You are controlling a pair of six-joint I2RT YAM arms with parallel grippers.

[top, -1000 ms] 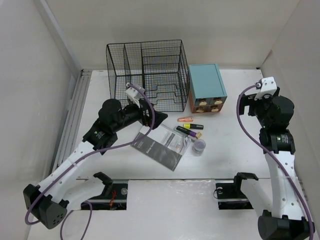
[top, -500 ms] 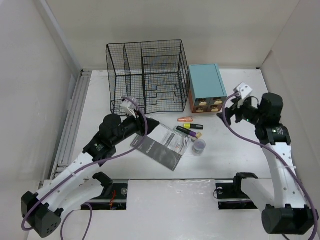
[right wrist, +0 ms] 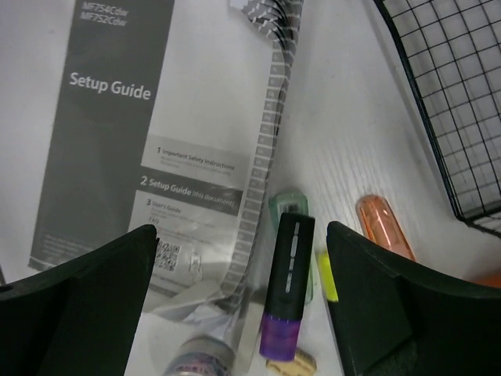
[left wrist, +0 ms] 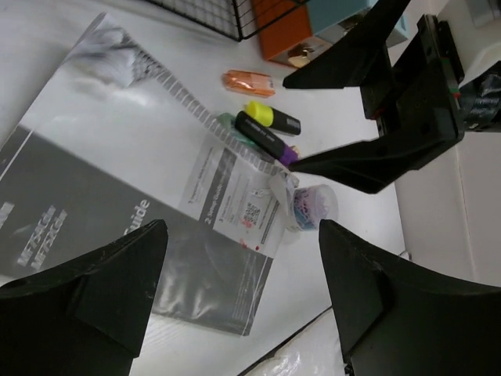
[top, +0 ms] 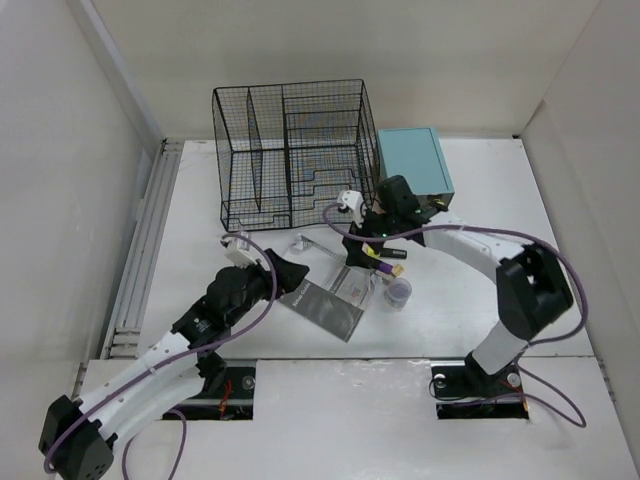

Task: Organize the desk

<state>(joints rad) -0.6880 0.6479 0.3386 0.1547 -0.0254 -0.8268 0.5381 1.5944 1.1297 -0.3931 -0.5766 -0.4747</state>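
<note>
The white desk (top: 480, 200) carries a grey Setup Guide booklet (top: 330, 300), a black-and-purple highlighter (right wrist: 288, 274), a yellow highlighter (left wrist: 270, 117), a green capped item (right wrist: 290, 205), an orange capped item (right wrist: 383, 227) and a small jar (top: 399, 291). My right gripper (top: 362, 250) is open and hangs low over the highlighters, its jaws either side of the purple one (right wrist: 243, 266). My left gripper (top: 290, 275) is open and empty above the booklet's far-left part (left wrist: 243, 258). The booklet also shows in the left wrist view (left wrist: 117, 211).
A black wire-mesh rack (top: 295, 150) stands at the back, its corner close to the right gripper (right wrist: 446, 94). A teal box with wooden drawers (top: 415, 165) stands to the rack's right. White walls border the desk. The right arm stretches across the desk's right half.
The right arm has swung from the right side across to the middle and lowered over the highlighters. The left gripper has drawn back from the rack and come down over the booklet.
</note>
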